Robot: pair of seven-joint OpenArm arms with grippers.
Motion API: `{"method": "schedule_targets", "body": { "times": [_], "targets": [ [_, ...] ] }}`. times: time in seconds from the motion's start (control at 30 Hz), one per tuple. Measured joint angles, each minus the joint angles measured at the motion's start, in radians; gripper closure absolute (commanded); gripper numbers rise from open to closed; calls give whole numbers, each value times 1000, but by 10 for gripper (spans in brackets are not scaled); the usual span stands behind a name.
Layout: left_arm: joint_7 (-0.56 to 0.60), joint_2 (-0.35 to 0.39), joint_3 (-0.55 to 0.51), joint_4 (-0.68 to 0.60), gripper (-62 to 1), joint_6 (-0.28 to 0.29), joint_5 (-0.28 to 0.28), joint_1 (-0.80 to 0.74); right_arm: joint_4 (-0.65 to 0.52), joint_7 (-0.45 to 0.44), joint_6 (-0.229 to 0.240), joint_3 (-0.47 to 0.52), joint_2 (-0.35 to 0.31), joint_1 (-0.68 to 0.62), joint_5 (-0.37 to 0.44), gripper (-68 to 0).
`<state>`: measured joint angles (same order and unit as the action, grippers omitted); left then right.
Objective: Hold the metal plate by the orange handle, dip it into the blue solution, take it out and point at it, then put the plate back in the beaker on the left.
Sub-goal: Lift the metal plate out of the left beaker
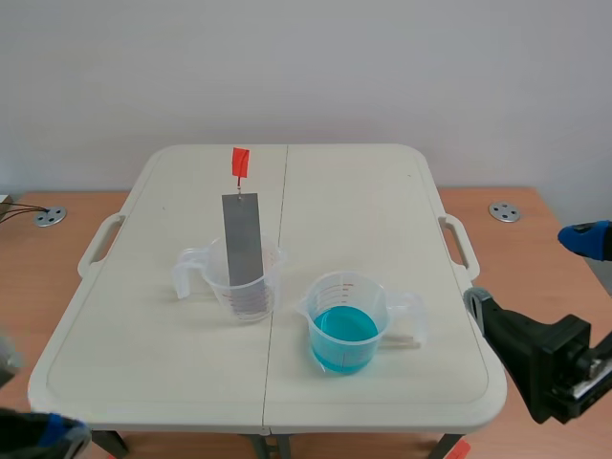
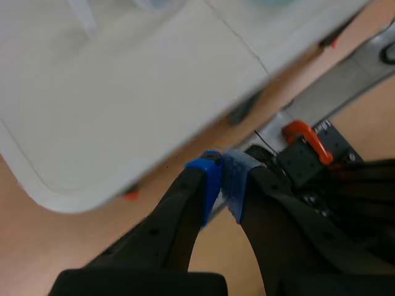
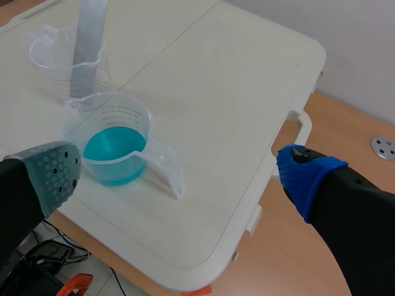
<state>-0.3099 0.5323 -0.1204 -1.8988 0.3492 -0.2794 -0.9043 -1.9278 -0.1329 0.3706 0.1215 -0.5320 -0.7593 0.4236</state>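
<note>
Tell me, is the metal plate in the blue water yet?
No, it is out. The metal plate stands in the clear beaker; the blue solution sits in the other beaker, with nothing dipped in it.

Two beakers are sitting on the table [image 1: 382, 220], toward its front. The left beaker [image 1: 212, 273] is standing just left of the middle seam. The right beaker [image 1: 368, 292] is standing just right of it, slightly nearer the robot, near the other but apart. The plate [image 1: 243, 239] is standing on end in the left beaker, with the handle [image 1: 240, 161] on top. The solution [image 1: 344, 328] is lying in the right beaker. The left gripper [image 1: 43, 435] is hanging off the front left corner and the right gripper [image 3: 180, 169] beyond the right edge.
</note>
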Motion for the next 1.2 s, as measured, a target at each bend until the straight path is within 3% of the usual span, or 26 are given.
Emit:
{"method": "schedule_targets", "body": {
  "times": [0.37,0.9,1.2],
  "targets": [
    [-42,0,0,97,-34,-1,148,-199,0,-39,31,-4,0,27,0,-663],
    [-61,0,-1,154,-34,-16,225,-333,77,-35,52,-166,0,224,0,-663],
    [-108,2,-1,154,-34,-23,226,-333,134,-16,56,-281,0,396,6,-663]
  ]
}}
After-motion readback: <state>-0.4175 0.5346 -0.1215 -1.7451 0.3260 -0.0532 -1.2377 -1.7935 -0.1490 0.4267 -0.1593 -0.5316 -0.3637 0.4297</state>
